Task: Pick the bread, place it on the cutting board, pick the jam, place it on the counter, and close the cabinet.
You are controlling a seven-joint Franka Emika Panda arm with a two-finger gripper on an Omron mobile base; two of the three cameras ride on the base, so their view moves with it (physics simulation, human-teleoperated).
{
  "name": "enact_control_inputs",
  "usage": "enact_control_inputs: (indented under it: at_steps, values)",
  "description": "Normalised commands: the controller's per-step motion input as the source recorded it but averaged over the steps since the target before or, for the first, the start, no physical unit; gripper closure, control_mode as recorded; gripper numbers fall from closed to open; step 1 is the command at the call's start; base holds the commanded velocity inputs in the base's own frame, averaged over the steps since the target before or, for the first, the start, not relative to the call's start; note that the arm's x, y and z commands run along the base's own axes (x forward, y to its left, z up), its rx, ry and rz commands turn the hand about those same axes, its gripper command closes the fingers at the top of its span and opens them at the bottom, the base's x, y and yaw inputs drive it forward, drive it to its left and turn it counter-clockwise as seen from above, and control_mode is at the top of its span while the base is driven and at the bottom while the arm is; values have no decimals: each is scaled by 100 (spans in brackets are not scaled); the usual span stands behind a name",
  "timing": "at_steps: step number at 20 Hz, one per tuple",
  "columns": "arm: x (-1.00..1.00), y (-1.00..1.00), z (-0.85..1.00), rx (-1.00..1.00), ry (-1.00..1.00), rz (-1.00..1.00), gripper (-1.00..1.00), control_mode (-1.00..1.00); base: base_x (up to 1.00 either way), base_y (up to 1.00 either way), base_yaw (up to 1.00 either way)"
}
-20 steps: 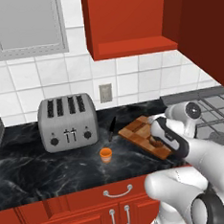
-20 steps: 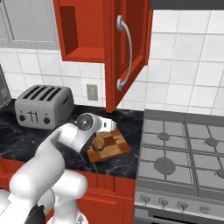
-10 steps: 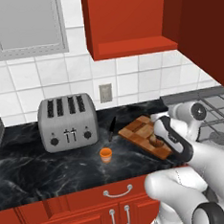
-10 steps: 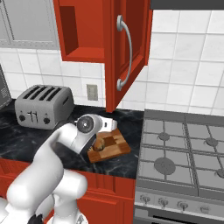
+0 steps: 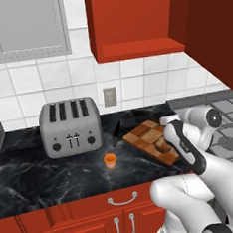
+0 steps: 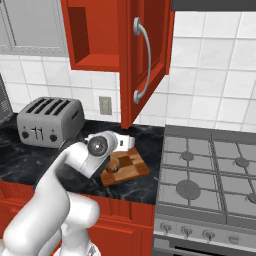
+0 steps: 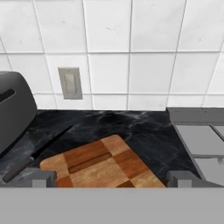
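Observation:
The bread [image 5: 162, 145] [image 6: 114, 166], a small round brown loaf, lies on the checkered cutting board [image 5: 146, 135] [image 6: 131, 171] [image 7: 101, 165]. My gripper [image 7: 111, 179] hovers low over the board's near part. It is open, its fingertips [image 7: 43, 178] spread wide with nothing between them. The tiny orange jam [image 5: 110, 160] stands on the black counter [image 5: 44, 180] left of the board, in front of the toaster. The red cabinet [image 5: 135, 22] stands open, its door [image 6: 147, 55] swung out above the board.
A silver toaster [image 5: 69, 125] [image 6: 47, 120] stands at the back left. A dark knife [image 5: 116, 133] [image 7: 35, 157] lies beside the board's left edge. The stove [image 6: 210, 170] borders the counter on the right. A wall outlet [image 7: 70, 83] sits behind the board.
My hand has drifted slightly to the right above the board. The bread, the jam and the cabinet door have stayed where they were.

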Motion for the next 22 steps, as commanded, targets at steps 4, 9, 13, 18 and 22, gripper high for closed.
enact_control_inputs:
  at_steps: [4, 9, 13, 18, 22]
  values:
    - [-16, 0, 2, 0, -7, 0, -100, -100, 0, 0, 0]
    - [-13, 0, 0, 0, -8, 0, -100, -100, 0, 0, 0]
    - [-13, 0, 0, 0, -8, 0, -100, -100, 0, 0, 0]
    - [-15, 0, 3, 0, -10, 0, -100, -100, 0, 0, 0]
    - [-18, 0, 3, 0, -10, 0, -100, -100, 0, 0, 0]
